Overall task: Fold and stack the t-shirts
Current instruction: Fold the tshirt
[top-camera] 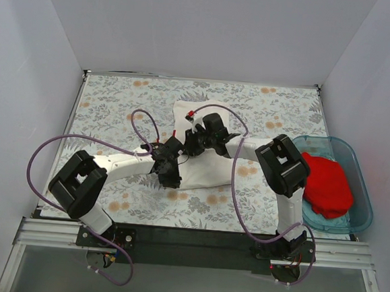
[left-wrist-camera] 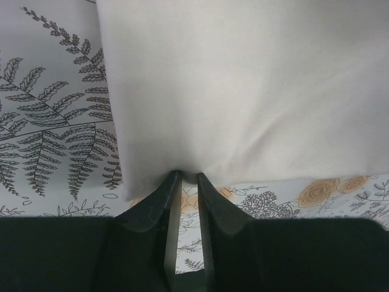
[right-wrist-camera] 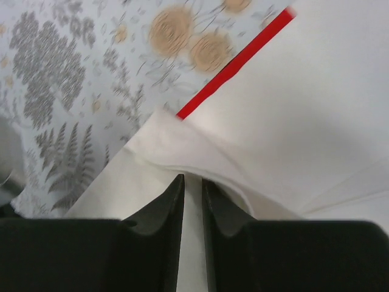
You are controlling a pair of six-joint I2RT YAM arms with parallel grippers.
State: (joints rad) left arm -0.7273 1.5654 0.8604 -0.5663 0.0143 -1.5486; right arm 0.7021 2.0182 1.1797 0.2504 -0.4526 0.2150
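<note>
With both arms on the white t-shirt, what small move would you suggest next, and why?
The left jaws pinch the white t-shirt at its edge, the right jaws a folded layer; I would probably lift both slightly to begin the fold.

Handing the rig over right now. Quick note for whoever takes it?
Left end effector: closed on an edge of the white t-shirt, near a corner.
Right end effector: closed on a folded edge of the same shirt, near the red stripe.
Red t-shirt: crumpled in the blue tub.
Done: white shirt looks partly folded, mid-table.
Left: finish that fold, fold the red one, stack both.
</note>
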